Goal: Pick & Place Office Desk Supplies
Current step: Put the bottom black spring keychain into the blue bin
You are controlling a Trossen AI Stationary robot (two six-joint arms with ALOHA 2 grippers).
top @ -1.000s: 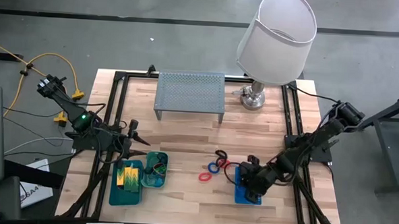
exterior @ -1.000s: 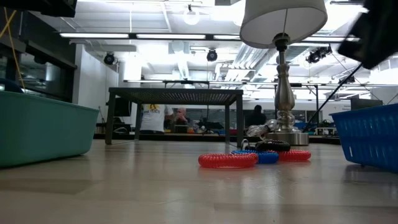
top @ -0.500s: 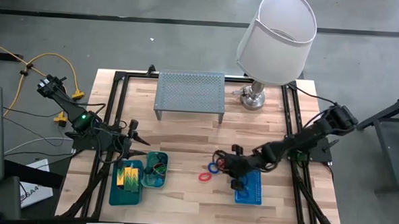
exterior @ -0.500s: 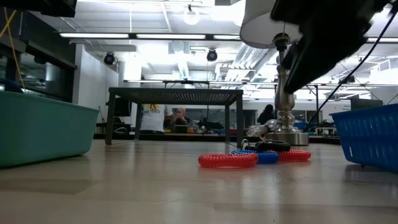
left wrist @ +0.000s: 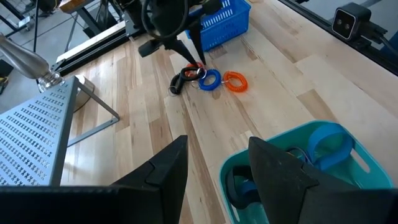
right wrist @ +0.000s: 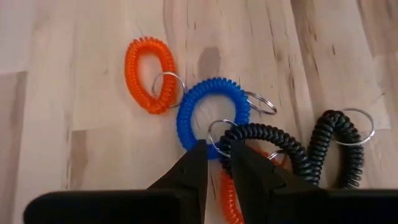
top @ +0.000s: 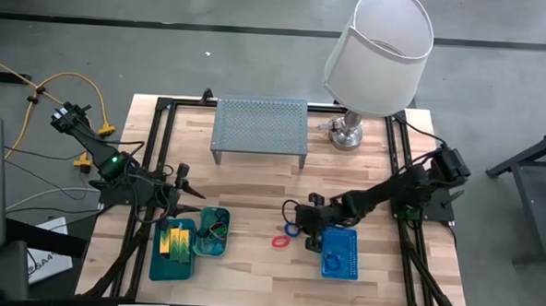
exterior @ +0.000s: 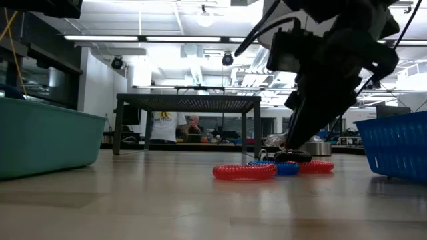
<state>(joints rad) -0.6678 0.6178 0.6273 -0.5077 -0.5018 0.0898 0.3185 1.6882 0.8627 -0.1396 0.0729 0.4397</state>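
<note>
The right gripper (top: pixel 295 212) hangs low over the cluster of coiled band loops in the middle of the table, its fingers (right wrist: pixel 193 167) drawn narrow with only a slim gap between them and nothing caught in it; from its wrist the tips sit just above the spot where the black loop (right wrist: pixel 273 144) overlaps the blue loop (right wrist: pixel 211 112), with the orange-red loop (right wrist: pixel 148 73) lying apart on the far side of the blue one; a second black coil (right wrist: pixel 339 146) and another red loop, mostly hidden beneath, crowd the same heap. To my eye this is the reach for the next loop, not yet a grasp; the blue mesh basket (top: pixel 340 253) stands just beside the heap and already has something small in it. The next move looks fiddly; the fingers must settle around a single coil, and the key rings tangled there could drag a neighbour along. The left gripper (top: pixel 181 190) waits by the teal trays (top: pixel 174 261), fingers (left wrist: pixel 166 171) spread and empty; the smaller tray (left wrist: pixel 323 134) already holds blue and dark loops.
</note>
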